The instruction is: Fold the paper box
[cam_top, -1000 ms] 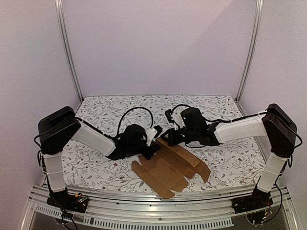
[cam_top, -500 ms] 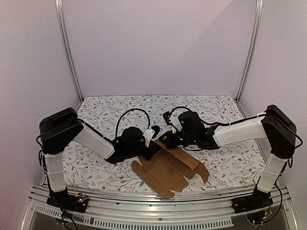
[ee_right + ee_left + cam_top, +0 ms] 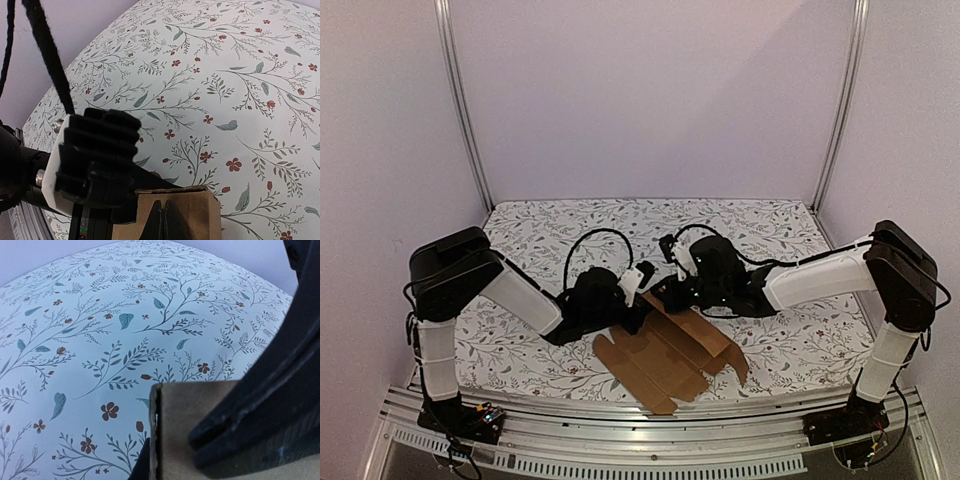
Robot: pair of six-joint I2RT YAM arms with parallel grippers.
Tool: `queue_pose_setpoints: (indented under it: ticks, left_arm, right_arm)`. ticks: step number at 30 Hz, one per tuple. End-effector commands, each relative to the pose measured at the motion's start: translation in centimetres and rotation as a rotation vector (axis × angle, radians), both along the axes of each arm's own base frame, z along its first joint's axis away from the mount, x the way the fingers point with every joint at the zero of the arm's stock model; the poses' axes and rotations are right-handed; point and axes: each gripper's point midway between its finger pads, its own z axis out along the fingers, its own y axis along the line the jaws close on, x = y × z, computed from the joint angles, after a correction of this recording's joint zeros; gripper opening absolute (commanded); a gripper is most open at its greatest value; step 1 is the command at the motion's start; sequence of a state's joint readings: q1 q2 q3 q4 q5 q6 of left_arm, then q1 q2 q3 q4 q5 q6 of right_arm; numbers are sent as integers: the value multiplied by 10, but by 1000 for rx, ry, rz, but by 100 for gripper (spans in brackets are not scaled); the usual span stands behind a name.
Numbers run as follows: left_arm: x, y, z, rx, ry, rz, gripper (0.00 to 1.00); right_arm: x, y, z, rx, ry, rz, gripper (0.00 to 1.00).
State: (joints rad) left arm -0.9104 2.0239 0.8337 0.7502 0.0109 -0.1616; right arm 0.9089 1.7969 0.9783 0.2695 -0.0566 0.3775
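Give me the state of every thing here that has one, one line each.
Plain brown cardboard paper box: not yet a box, lying mostly flat with flaps spread, far end pinched by the left arm.
Left pincer: shut on the cardboard's edge.
Right pincer: shut on nothing, tips against the cardboard.

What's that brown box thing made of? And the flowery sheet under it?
The box looks like plain brown cardboard, dull and unprinted; its cut edge shows some thickness up close. The flowery sheet seems to be smooth printed cloth or vinyl, white with leaves and little red flowers; which of the two, I cannot tell.
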Motion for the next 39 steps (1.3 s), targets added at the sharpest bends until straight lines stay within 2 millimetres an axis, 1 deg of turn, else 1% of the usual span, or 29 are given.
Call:
queue_pose_setpoints:
  ticks: [1,6,11,13,16,19,21,23,26,28,30,32,34,36,39]
  left_arm:
    - [2,-5,-1,-8,-15,21,0]
    - [4,-2,0,20,-31,53,0]
    - [6,6,3,54,-50,100,0]
    - [7,11,4,68,-58,120,0]
    - [7,15,3,89,-61,139,0]
    - [6,19,3,110,-65,156,0]
    - [6,19,1,124,-67,158,0]
    - [5,19,-3,138,-66,154,0]
    - [4,18,-6,142,-66,148,0]
    - [4,17,-7,143,-66,150,6]
    - [4,19,-8,144,-69,152,13]
    - [4,21,-9,141,-74,157,21]
    - [3,22,-9,135,-80,162,27]
    - [4,25,-11,131,-86,170,30]
    - [5,24,-11,120,-94,178,31]
  right_arm:
    - [-12,-23,-42,-135,81,-27,0]
    - [-11,-24,-36,-123,79,-37,0]
    - [-10,-26,-21,-109,57,-45,0]
    - [-6,-29,-15,-115,36,-68,3]
    - [-4,-33,-6,-114,19,-82,12]
    - [-4,-35,2,-109,4,-91,16]
    - [-5,-35,7,-100,-1,-87,17]
    - [-6,-32,8,-93,4,-74,16]
    - [-6,-29,2,-94,21,-67,9]
    - [-7,-30,-5,-109,30,-68,4]
    - [-8,-32,-12,-124,39,-69,1]
    - [-9,-33,-17,-133,47,-69,0]
    - [-10,-35,-18,-135,49,-73,0]
    - [-10,-36,-18,-136,47,-75,0]
    - [-10,-37,-15,-136,43,-74,0]
